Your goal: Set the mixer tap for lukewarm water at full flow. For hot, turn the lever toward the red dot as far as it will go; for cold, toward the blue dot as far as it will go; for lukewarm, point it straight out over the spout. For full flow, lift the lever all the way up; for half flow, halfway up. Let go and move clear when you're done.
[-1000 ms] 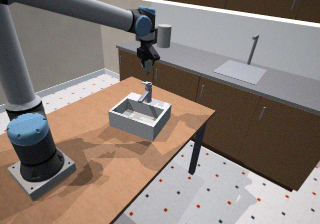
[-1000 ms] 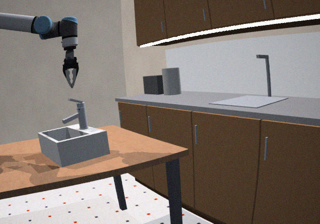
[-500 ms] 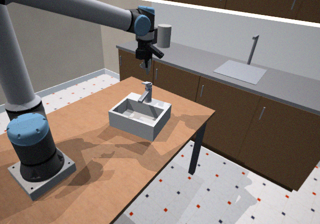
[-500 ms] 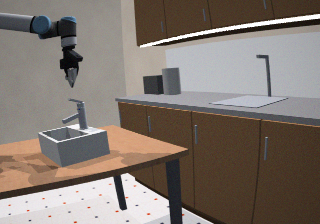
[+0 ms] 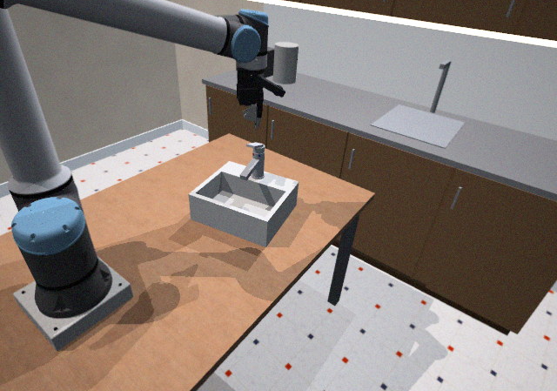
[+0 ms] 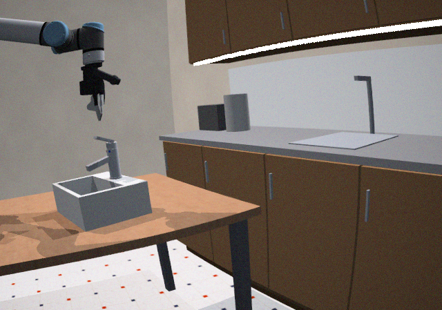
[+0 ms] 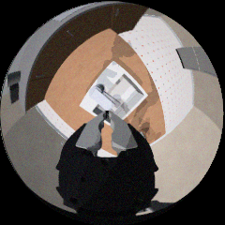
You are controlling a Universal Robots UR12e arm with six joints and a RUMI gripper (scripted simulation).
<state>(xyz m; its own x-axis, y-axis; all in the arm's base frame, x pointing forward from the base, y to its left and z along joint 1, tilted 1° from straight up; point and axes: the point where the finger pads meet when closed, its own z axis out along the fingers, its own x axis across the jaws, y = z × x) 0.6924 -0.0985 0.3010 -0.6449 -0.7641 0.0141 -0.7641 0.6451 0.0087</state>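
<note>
One washbasin, two taps, one canister, one end effector.

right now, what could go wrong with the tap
The closed claw hangs above the mixer tap; coming straight down, it might strike the lever and push it down, away from full flow.

The lever is thin and swivels, so a push off its middle could swing it toward hot or cold instead of lifting it.

A low sideways move might also knock the spout, which juts out over the basin.
</note>
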